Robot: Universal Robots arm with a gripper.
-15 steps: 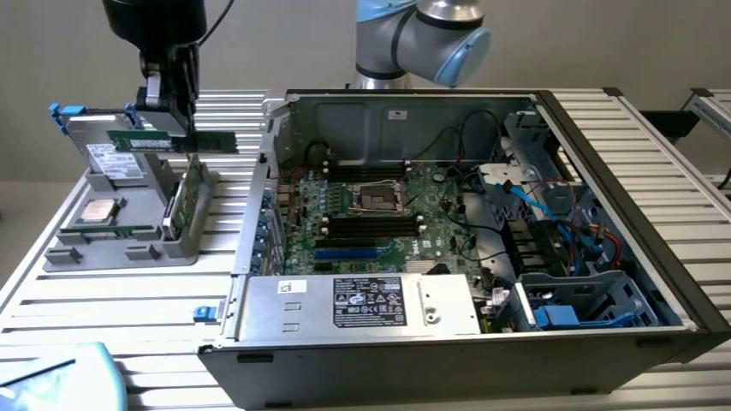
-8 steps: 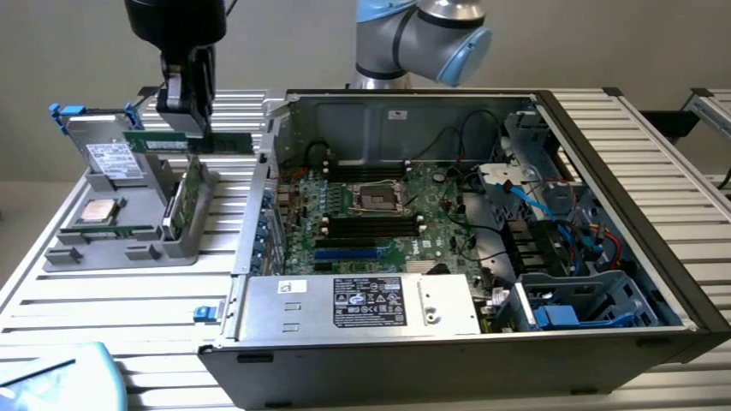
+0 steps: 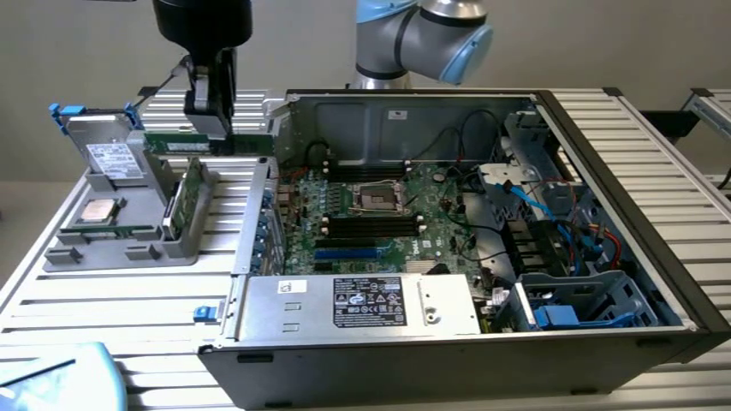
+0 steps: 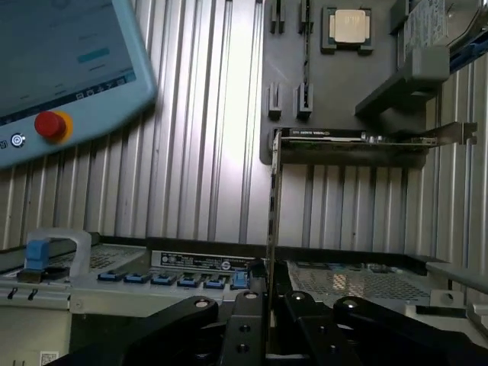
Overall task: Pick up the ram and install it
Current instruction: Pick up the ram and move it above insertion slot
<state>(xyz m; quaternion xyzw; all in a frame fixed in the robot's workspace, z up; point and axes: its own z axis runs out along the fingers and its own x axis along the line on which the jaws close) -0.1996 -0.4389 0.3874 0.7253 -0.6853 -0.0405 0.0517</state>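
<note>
The ram [image 3: 171,143] is a long, narrow green stick held level in the air above the grey parts holder [image 3: 115,254], at the exterior view's left. My gripper [image 3: 212,130] hangs straight down over it and is shut on its middle. In the wrist view the ram [image 4: 271,198] shows edge-on as a thin line rising from between the black fingers [image 4: 309,320]. The open computer case [image 3: 639,214] lies towards the exterior view's right. The black memory slots [image 3: 371,226] of its motherboard sit above and below the processor socket [image 3: 375,198].
The parts holder carries a broader green card with a metal bracket [image 3: 188,201] [image 4: 358,141], a silver processor chip [image 3: 101,210] [image 4: 348,27] and a drive [image 3: 115,159]. A teach pendant [image 4: 61,69] lies on the ribbed table. The power supply [image 3: 365,301] fills the case's near side.
</note>
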